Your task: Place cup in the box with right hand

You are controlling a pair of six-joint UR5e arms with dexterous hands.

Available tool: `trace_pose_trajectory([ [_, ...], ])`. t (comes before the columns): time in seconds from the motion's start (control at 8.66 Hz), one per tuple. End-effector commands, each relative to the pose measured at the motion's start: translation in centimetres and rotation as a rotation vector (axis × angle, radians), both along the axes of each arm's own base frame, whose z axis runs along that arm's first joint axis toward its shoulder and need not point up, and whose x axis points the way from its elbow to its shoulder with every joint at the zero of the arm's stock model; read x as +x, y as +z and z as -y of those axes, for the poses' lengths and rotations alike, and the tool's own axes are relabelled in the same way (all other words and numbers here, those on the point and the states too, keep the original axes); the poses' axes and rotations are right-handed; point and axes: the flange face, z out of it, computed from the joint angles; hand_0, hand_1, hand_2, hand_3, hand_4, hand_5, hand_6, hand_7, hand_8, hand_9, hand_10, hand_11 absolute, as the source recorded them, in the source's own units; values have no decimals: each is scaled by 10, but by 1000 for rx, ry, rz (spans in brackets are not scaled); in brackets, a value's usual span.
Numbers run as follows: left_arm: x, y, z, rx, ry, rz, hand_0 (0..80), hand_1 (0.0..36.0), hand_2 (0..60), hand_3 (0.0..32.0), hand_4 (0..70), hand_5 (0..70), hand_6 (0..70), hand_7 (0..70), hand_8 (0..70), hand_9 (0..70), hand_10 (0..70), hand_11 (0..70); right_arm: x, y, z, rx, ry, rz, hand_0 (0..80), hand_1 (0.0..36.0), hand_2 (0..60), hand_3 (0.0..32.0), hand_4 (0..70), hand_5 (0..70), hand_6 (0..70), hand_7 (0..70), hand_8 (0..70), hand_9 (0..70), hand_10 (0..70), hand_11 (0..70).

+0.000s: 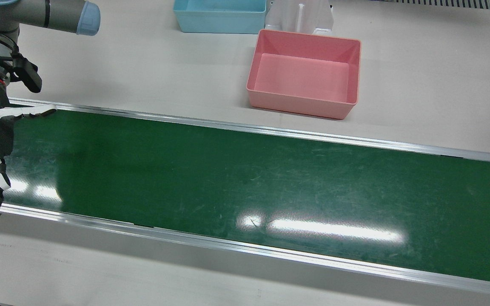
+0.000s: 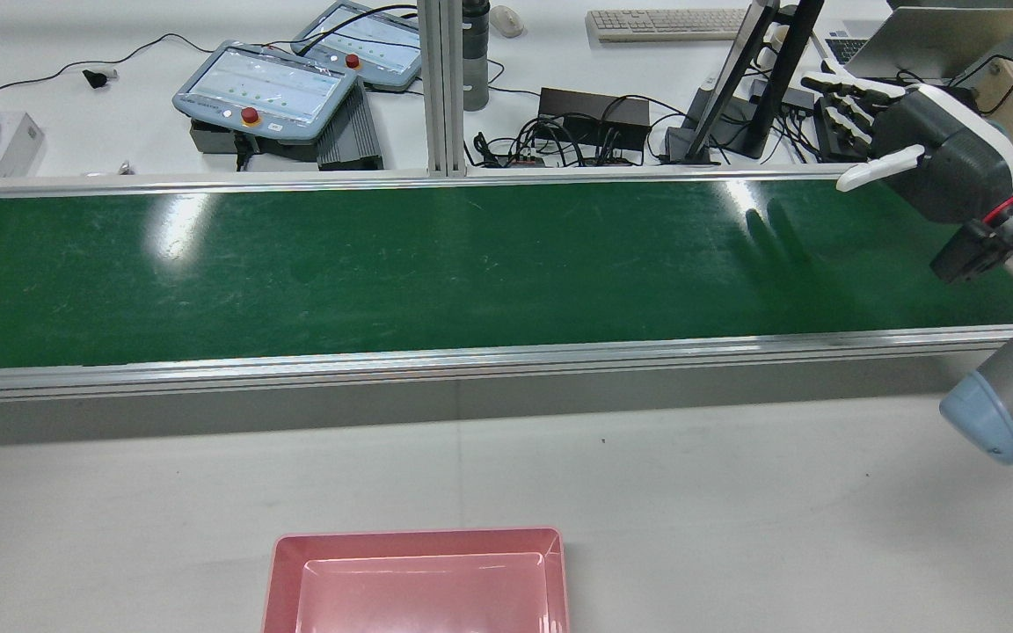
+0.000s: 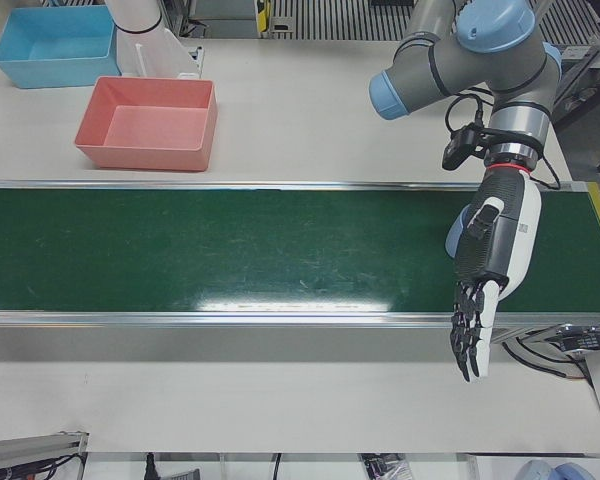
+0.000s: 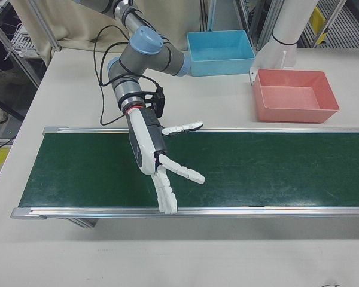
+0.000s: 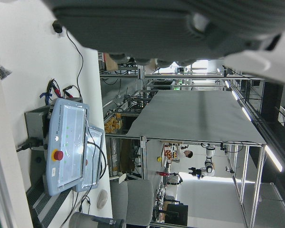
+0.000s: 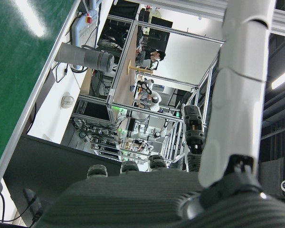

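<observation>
Hovering over green belt (image 4: 257, 170), right hand (image 4: 148, 146) open, fingers (image 4: 166, 194) outstretched

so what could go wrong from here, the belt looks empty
1. No cup shows in any view, so the open right hand has nothing to close on; closing early would grasp air.
2. That hand hovers over one end of the green belt, well away from the pink box; a long carry gives more chance of dropping the cup.
3. A blue box sits close to the pink one, so the cup might be released in the wrong box.
</observation>
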Motion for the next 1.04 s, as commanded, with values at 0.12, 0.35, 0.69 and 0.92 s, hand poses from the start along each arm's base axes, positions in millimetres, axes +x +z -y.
trace_pose_trajectory([
  [0.12, 0, 1, 0, -2, -1, 0, 0, 0, 0, 0, 0, 0, 0, 0, 0, 0, 0, 0, 0, -1, -1, -5, 0, -3, 637, 179, 0, 0, 109, 72, 31, 33, 0, 14, 0, 5],
  [0.35, 0, 0, 0, 0, -1, 0, 0, 0, 0, 0, 0, 0, 0, 0, 0, 0, 0, 0, 0, 1, -1, -9, 1, -6, 652, 184, 0, 0, 111, 75, 29, 17, 0, 14, 0, 12],
  [0.69, 0, 0, 0, 0, -1, 0, 0, 0, 0, 0, 0, 0, 0, 0, 0, 0, 0, 0, 0, 1, -1, -13, 1, -8, 637, 183, 0, 0, 127, 74, 46, 108, 9, 38, 0, 15],
  [0.92, 0, 0, 0, 0, -1, 0, 0, 0, 0, 0, 0, 0, 0, 0, 0, 0, 0, 0, 0, -1, 1, -9, 2, -6, 635, 176, 0, 0, 121, 75, 51, 130, 23, 63, 0, 21],
])
